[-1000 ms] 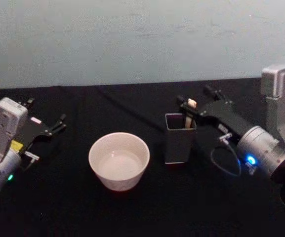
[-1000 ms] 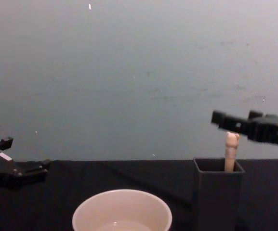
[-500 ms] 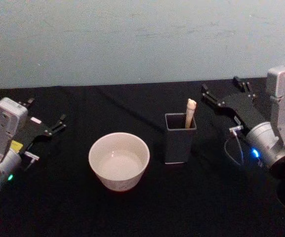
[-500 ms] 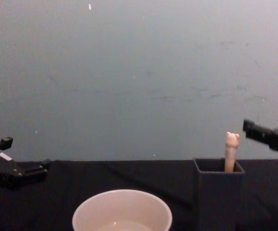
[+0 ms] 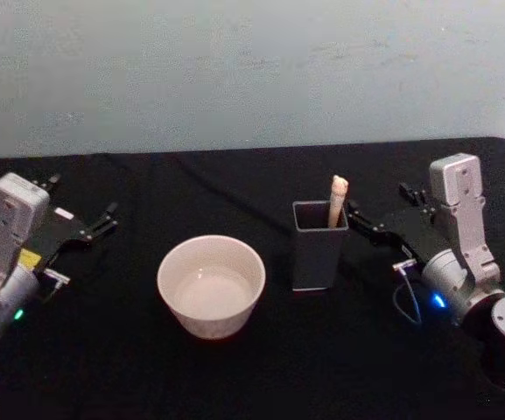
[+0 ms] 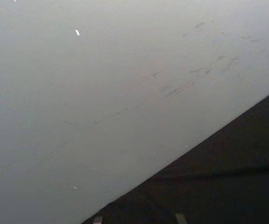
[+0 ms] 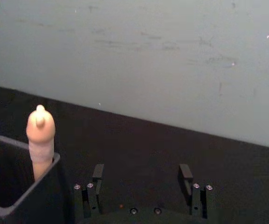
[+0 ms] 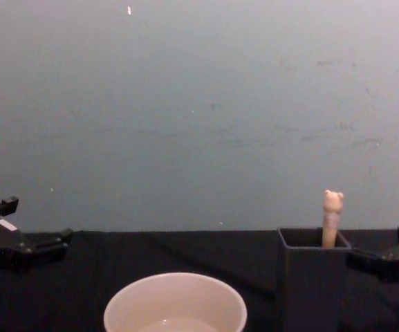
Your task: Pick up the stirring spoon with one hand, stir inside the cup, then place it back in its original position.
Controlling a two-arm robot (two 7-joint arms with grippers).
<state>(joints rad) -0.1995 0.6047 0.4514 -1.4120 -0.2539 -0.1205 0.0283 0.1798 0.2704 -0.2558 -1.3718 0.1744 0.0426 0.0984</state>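
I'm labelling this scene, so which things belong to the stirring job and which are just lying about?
Job:
stirring spoon, standing in the holder
cup, left of the holder
right end effector, open, beside the holder
dark grey holder, where the spoon rests

Lying about:
left end effector, open, parked at the table's left
black tablecloth

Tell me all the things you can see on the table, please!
Cup: one, cream-white, front middle of the table.
Holder: one, dark grey, square, beside the cup on the robot's right.
Stirring spoon: one, pale peach handle with bear-head knob, standing in the holder.
Tablecloth: one, black, covering the table.
Wall: pale grey-blue, behind the table.
Left gripper: black, open, parked at the table's left.
Right gripper: black, open, empty, beside the holder on its right.
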